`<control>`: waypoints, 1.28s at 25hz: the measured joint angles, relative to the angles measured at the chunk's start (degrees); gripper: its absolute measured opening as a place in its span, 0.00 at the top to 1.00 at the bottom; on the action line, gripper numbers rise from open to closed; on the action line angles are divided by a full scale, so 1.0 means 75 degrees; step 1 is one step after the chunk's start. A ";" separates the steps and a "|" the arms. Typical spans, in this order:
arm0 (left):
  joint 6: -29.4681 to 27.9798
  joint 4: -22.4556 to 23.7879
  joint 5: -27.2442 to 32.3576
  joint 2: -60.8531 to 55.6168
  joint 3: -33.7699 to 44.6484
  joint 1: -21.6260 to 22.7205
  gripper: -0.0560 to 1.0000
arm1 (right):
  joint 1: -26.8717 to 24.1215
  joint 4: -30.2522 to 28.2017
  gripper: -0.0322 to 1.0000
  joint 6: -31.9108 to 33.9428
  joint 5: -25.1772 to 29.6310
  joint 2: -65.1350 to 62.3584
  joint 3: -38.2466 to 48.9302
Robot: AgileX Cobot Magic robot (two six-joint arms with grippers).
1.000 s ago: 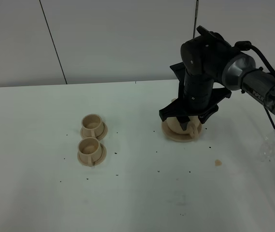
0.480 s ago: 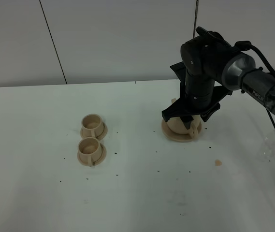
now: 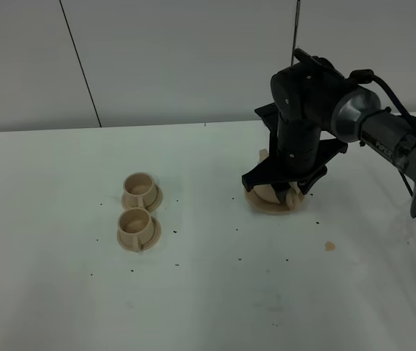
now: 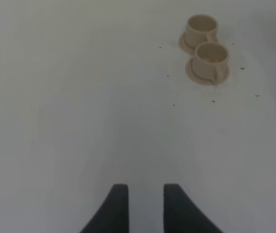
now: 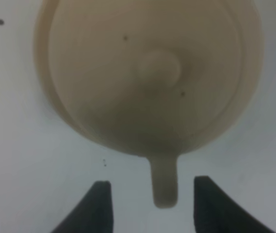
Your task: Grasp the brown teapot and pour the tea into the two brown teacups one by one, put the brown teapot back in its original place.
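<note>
The left gripper hung with its fingers slightly apart and empty, the two brown teacups waited on their saucers, and the right gripper had sunk lower over the brown teapot, seated on its saucer, with its jaws apart astride the handle, so the grasp looked imminent.

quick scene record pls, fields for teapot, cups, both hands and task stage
teapot: brown teapot upright on its saucer, lid on
cups: two brown teacups next to each other, each on its own saucer
right hand: open, fingers either side of the teapot handle, not touching
left hand: open, holding nothing, over bare table
stage: teapot not yet lifted
</note>
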 joint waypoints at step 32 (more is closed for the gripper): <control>-0.0002 0.0000 0.0000 0.0000 0.0000 0.0000 0.71 | 0.0000 -0.0235 0.66 -0.0092 -0.0333 0.0137 0.0000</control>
